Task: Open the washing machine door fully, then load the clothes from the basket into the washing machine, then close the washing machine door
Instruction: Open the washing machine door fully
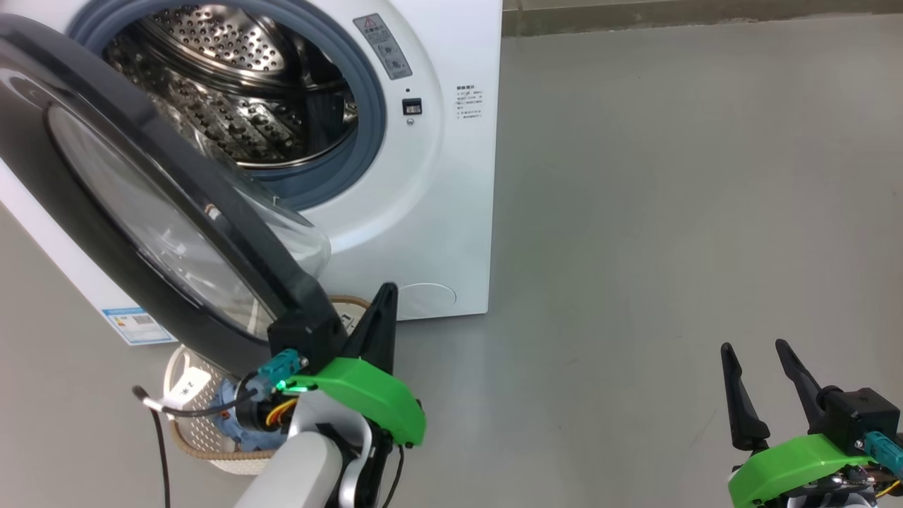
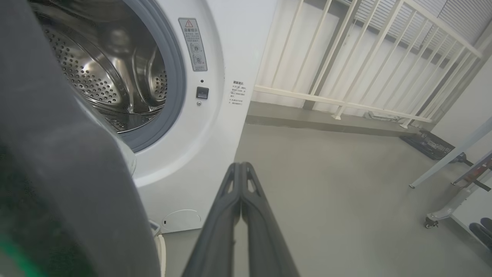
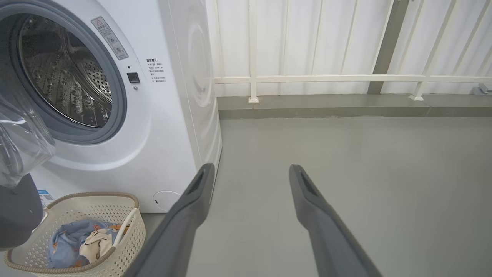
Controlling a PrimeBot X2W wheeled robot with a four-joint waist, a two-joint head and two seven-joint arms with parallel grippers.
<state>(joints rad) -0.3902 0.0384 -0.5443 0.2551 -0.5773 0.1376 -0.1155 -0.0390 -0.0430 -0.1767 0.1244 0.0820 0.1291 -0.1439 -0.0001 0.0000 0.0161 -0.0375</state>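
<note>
Green-shelled L gripper (image 1: pixel 386 296): fingers pressed tight together, nothing btwn them; tips aim at washing machine (image 1: pixel 437 212) lower front, near its round cap (image 1: pixel 423 296). Wrist sits right at door's rim edge; contact can't be told.
R gripper (image 1: pixel 753 349): fingers spread wide, empty; well off to machine's right, over grey floor (image 1: pixel 670 212).
basket (image 3: pixel 96 196): on floor just in front of machine's lower front, left of round cap, under the swung-out door.
clothes (image 3: pixel 77 240): all in basket; lt blue fabric w/ orange prints, cream piece on top.
washing machine door (image 1: pixel 141 212): open, swung out from machine's front on its left-side hinge; glossy black rim, clear glass bowl bulging toward machine.
drum (image 1: pixel 233 92): perforated steel, in plain sight thru machine's open mouth; grey-blue seal (image 1: pixel 367 127) rings it.
warning label (image 1: pixel 383 46): on machine's front, just right of seal, upper part.
blue sticker (image 1: pixel 137 324): machine's lower left front, partly behind door rim.
railing (image 3: pixel 346 79): white bars, behind machine and running off to its right.
</note>
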